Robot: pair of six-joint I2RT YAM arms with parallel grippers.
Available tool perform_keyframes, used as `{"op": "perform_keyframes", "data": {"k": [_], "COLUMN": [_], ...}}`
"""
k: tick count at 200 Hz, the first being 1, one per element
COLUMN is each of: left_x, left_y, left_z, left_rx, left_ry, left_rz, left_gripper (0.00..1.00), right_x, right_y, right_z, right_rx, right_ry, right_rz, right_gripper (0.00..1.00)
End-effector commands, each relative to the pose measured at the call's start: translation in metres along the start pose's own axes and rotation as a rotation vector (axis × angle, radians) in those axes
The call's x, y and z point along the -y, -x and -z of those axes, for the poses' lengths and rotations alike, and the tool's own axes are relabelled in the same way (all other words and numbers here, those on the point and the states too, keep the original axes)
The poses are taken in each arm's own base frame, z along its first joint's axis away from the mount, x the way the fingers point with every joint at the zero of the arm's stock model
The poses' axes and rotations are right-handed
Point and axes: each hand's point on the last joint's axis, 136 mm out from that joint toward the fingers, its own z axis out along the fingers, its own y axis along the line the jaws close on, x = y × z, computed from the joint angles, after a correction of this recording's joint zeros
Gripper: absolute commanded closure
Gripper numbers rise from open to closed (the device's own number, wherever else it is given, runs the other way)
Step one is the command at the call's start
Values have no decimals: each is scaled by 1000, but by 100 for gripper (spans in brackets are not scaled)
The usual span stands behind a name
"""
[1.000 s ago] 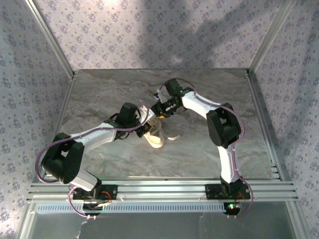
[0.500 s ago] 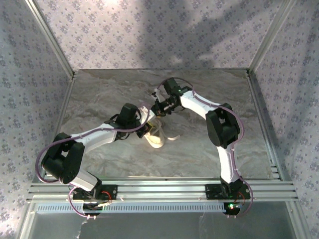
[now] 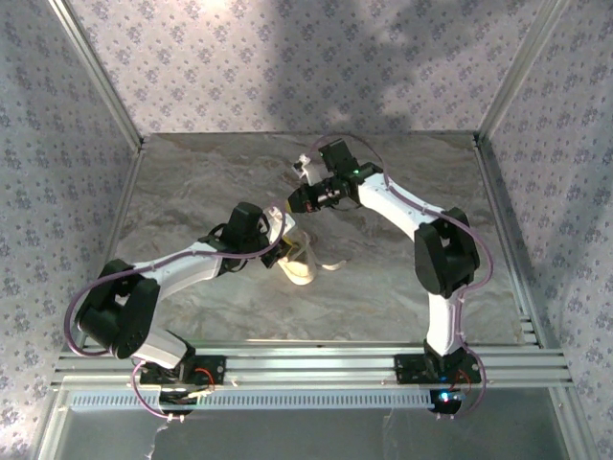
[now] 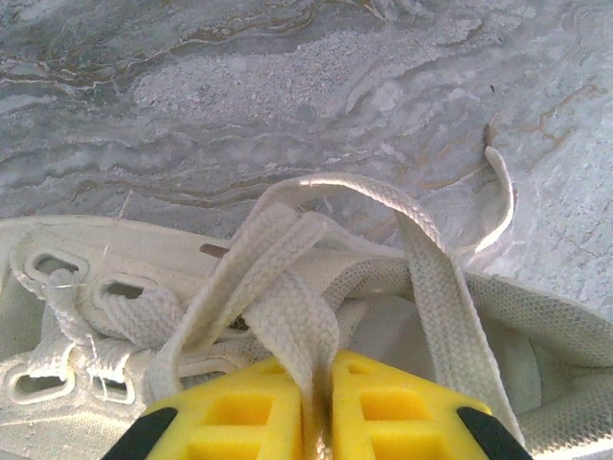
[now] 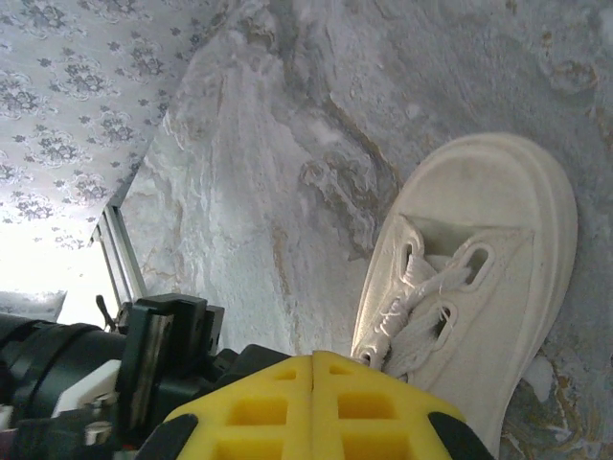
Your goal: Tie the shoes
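The cream-white shoe (image 3: 302, 263) lies in the middle of the marbled table, its toe toward the far wall. My left gripper (image 4: 318, 362) hangs over its open collar, shut on a fold of flat white lace (image 4: 292, 321) that runs down between the yellow fingers. A second lace strand (image 4: 436, 287) loops across the tongue, and its loose end (image 4: 502, 192) trails on the table. My right gripper (image 5: 314, 360) is above and behind the shoe (image 5: 479, 278). Its yellow fingers are pressed together with nothing visible between them.
The left arm's black wrist housing (image 5: 144, 355) sits close beside my right gripper. Patterned walls and metal frame posts (image 3: 96, 72) enclose the table on three sides. A loose lace end (image 3: 333, 265) lies to the right of the shoe.
The right gripper closed and drew back toward the far wall and slightly left, its arm stretching out. The left arm stayed in place over the shoe, still pinching the lace.
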Motion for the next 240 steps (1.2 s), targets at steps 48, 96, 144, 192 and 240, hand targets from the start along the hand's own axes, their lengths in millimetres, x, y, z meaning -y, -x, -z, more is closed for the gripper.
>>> {"op": "perform_keyframes", "data": {"k": [48, 96, 144, 192, 240], "left_x": [-7, -12, -19, -27, -32], "left_y": [-10, -10, -14, -16, -15], "left_z": [-2, -8, -13, -14, -8], "left_rx": [-38, -79, -117, -127, -97], "left_ry": [37, 55, 87, 129, 177], "left_rz": [-1, 18, 49, 71, 78], "left_gripper": [100, 100, 100, 100, 100], "right_x": [38, 48, 42, 31, 15], "right_y": [-22, -33, -34, -41, -54], "right_z": [-10, -25, -30, -25, -21], "right_rx": [-86, -120, -128, -149, -193], "right_ry": [-122, -97, -51, -73, -42], "right_rz": [-176, -270, -279, -243, -238], "right_gripper": [77, 67, 76, 76, 79]}}
